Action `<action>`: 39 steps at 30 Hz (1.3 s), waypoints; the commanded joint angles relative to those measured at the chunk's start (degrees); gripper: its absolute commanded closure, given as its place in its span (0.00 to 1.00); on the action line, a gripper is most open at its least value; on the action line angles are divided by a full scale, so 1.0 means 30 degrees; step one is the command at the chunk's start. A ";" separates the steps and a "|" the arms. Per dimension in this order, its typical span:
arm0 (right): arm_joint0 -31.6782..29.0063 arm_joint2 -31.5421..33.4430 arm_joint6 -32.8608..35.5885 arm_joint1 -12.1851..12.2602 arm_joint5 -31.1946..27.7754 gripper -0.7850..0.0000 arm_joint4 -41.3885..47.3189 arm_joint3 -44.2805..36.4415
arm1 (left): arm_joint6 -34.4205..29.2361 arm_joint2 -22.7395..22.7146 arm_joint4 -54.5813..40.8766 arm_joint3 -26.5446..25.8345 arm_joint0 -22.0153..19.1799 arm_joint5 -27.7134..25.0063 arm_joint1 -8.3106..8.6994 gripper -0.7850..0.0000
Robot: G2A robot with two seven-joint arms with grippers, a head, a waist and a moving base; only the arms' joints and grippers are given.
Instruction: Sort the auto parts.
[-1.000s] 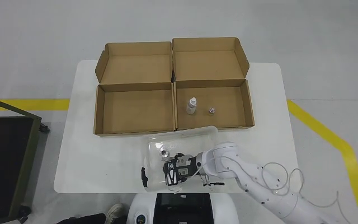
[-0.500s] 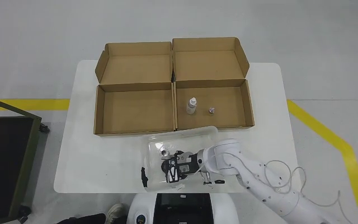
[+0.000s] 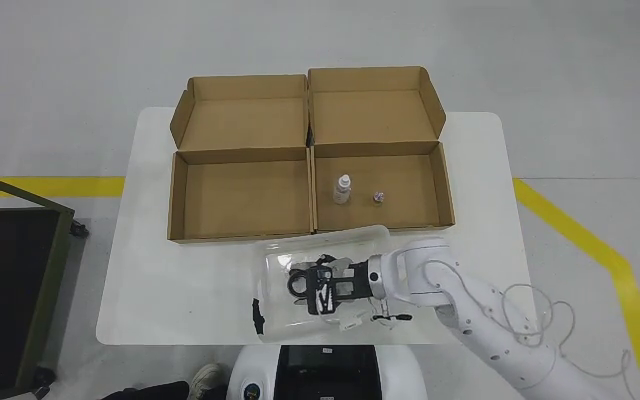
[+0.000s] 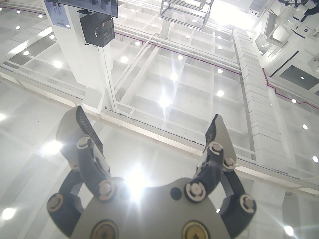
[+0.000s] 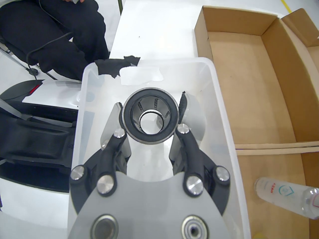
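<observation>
1. My left claw (image 4: 147,112) points up at a ceiling. Its fingers stand wide apart, with nothing between them.
2. The white table (image 3: 150,270) carries two cardboard boxes side by side along its far half. Both lids are folded back.
3. The left box (image 3: 240,195) touches the right box along their shared wall.
4. A clear plastic bin (image 3: 325,238) sits on the near side of the table, just in front of where the two boxes meet. A scrap of black tape (image 5: 112,65) hangs on the rim at its left end.
5. My right claw (image 5: 150,101) is above the bin and is clamped on a cylindrical bearing (image 5: 150,92). One finger presses each side of its black-rimmed body. The bore faces my wrist camera, and the bin floor shows through it. The part is clear of the floor.
6. The right box (image 3: 425,190) holds a small clear bottle (image 3: 343,188) upright near its left wall.
7. A small part (image 3: 378,196) lies just to the right of the bottle, apart from it. It is too small to identify.
</observation>
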 commanded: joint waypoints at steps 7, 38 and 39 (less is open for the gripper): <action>-0.0206 0.1310 -0.0526 0.0208 0.0095 1.00 0.1131 -0.1041 | 0.0000 0.0000 0.0000 0.0000 0.0000 0.0000 0.0000 0.00; 0.0081 0.7124 -0.3507 0.0778 0.0742 1.00 0.2989 -0.3417 | 0.0000 0.0000 0.0000 0.0000 0.0000 0.0000 0.0000 0.00; 0.0030 0.7291 -0.3635 0.0793 0.0787 1.00 0.2998 -0.3481 | 0.0000 0.0000 0.0000 0.0000 0.0000 0.0000 0.0000 0.00</action>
